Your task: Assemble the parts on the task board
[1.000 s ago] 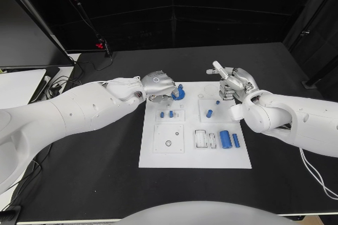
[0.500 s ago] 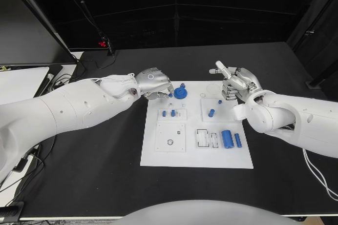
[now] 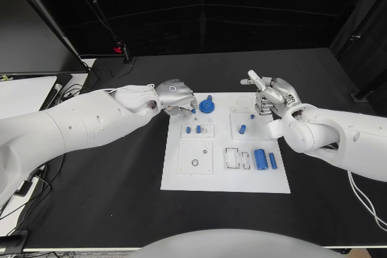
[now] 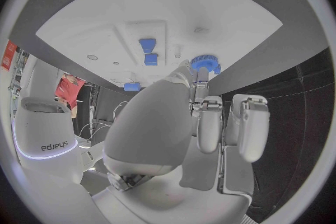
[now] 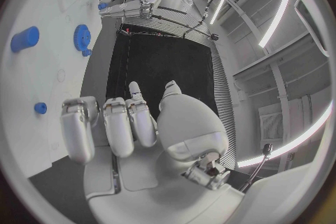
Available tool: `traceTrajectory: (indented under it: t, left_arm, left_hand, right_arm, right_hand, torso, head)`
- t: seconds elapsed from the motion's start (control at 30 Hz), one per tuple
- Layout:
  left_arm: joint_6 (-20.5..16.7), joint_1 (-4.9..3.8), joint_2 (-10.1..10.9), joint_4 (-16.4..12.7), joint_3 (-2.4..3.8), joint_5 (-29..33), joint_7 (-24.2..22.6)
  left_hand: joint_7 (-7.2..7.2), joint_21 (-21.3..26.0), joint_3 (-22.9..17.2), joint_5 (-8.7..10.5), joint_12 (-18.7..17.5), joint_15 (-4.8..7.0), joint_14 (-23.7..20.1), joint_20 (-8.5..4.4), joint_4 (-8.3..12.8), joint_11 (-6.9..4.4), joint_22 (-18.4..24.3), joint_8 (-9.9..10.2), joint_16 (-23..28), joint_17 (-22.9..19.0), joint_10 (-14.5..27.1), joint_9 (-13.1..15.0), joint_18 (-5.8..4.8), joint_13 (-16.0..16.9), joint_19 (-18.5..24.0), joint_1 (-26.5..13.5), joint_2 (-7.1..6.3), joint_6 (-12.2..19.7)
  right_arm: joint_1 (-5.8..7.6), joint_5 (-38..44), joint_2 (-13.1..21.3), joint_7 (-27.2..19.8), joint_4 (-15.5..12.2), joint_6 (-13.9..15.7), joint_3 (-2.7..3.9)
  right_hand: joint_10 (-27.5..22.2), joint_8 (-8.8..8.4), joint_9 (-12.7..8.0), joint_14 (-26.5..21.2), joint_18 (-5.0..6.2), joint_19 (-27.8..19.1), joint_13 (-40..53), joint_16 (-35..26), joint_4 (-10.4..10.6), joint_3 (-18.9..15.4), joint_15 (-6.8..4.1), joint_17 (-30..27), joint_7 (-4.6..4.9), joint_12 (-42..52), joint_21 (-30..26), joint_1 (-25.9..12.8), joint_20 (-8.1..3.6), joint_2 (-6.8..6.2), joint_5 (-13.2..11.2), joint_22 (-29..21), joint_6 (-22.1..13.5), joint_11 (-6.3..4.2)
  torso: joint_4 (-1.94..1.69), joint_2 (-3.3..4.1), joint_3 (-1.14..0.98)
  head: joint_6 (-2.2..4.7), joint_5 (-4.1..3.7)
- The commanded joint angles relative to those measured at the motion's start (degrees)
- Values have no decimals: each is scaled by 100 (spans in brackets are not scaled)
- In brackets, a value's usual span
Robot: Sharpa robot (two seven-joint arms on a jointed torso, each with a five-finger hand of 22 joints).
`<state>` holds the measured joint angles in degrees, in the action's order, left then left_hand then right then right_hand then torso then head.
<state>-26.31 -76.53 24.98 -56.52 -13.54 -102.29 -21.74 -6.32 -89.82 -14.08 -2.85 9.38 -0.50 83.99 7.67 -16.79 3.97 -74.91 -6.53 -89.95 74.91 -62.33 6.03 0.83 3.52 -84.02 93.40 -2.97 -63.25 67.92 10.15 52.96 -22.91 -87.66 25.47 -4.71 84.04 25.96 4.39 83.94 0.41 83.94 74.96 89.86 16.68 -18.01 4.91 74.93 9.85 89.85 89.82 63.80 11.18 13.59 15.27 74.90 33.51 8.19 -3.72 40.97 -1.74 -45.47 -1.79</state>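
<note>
Where black table (image 3: 105, 185) spreads, task board (image 3: 223, 179) (white), dark room

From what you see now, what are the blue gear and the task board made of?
The blue gear looks like moulded or printed plastic: even matte blue with no metallic glint. The task board seems to be matte white plastic, flat with shallow recesses; painted metal cannot be excluded.

From the head we look steeply down on the task board (image 3: 224, 179); each wrist camera sits close behind its hand, facing that board, and all views share the blue gear (image 3: 207, 106) (image 4: 204, 62) (image 5: 82, 37)
</note>
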Motion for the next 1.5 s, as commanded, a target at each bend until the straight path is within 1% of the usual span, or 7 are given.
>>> traceTrajectory:
  t: [0.03, 0.37, 0.47, 0.6, 0.83, 1.27, 1.5]
  left_arm:
    - [371, -10, -27, 21, 3, -15, 61]
    - [651, 9, -108, 92, 2, -16, 131]
    - [673, 10, -114, 98, 2, -16, 141]
    - [702, 12, -129, 107, 2, -16, 136]
    - [755, 14, -155, 114, 2, -16, 99]
    - [821, 16, -202, 120, 2, -16, 85]
    - [818, 18, -249, 140, 2, -16, 58]
  left_hand:
    - [-19, -18, -37, -2, -32, -48, 601, -41, 10, 18, -1509, 34, -5, 1509, -5, 4, -83, -8, -598, -53, 1, 45]
    - [-19, -18, -43, -2, -48, -49, 601, -40, 7, 18, -1509, 44, -5, 1509, -1, -2, -83, -8, -598, -67, 5, 54]
    - [-19, -18, -47, -2, -62, -50, 601, -39, 9, 18, -1509, 54, -5, 1509, 7, -7, -83, -8, -598, -72, 2, 65]
    - [-18, -18, -50, -2, -72, -50, 601, -38, 11, 18, -1509, 60, -5, 1509, 14, -10, -83, -8, -598, -73, -1, 72]
    - [-20, -18, -54, -2, -80, -50, 601, -38, 8, 19, -1509, 65, -5, 1509, 17, -13, -83, -8, -598, -80, 1, 77]
    - [-24, -18, -75, -3, -92, -48, 601, -37, 12, 21, -1509, 70, -5, 1509, 8, -17, -83, -4, -598, -82, 23, 75]
    - [-27, -18, -79, -3, -93, -50, 601, -37, 13, 24, -1509, 69, -5, 1509, 2, -17, -83, -3, -598, -83, 25, 71]
  right_arm:
    - [7, -8, -4, -33, -17, -62, 3]
    - [6, -8, -8, -39, -22, -72, 3]
    - [6, -8, -9, -39, -24, -71, 3]
    - [6, -8, -5, -38, -27, -68, 3]
    - [6, -8, -1, -35, -32, -62, 3]
    - [6, -8, -3, -29, -37, -67, 3]
    - [6, -8, -11, -24, -34, -72, 3]
  right_hand:
    - [596, 30, -7, 606, -41, 606, 1504, 14, -15, -15, 34, 1507, 318, 15, 18, 93, 31, -14, 32, 1510, -32, 51]
    - [596, 34, -7, 606, -41, 606, 1504, 14, -18, -16, 34, 1507, 318, 15, 18, 112, 32, -24, 38, 1510, -34, 51]
    - [596, 34, -7, 606, -41, 606, 1504, 14, -18, -16, 34, 1507, 318, 15, 18, 112, 32, -24, 38, 1510, -34, 51]
    - [596, 34, -7, 606, -41, 606, 1504, 14, -18, -16, 34, 1507, 318, 15, 18, 112, 32, -24, 38, 1510, -34, 51]
    - [596, 35, -7, 606, -41, 606, 1504, 14, -17, -16, 34, 1507, 318, 15, 18, 117, 32, -24, 38, 1510, -35, 52]
    - [596, 36, -7, 606, -41, 606, 1504, 14, -15, -15, 34, 1507, 318, 15, 18, 119, 32, -23, 39, 1510, -36, 52]
    - [596, 36, -7, 606, -41, 606, 1504, 14, -15, -15, 34, 1507, 318, 15, 18, 119, 32, -23, 39, 1510, -36, 52]
  torso:
    - [5, 1, 3]
    - [-5, 1, 1]
    - [2, 2, 2]
    - [-6, 4, 2]
    - [3, 2, 2]
    - [-2, 0, 2]
    - [-5, 3, 3]
  head:
    - [-6, 1]
    - [-11, -10]
    - [-13, -10]
    - [-7, -15]
    - [-28, -18]
    - [-35, -30]
    - [-68, -23]
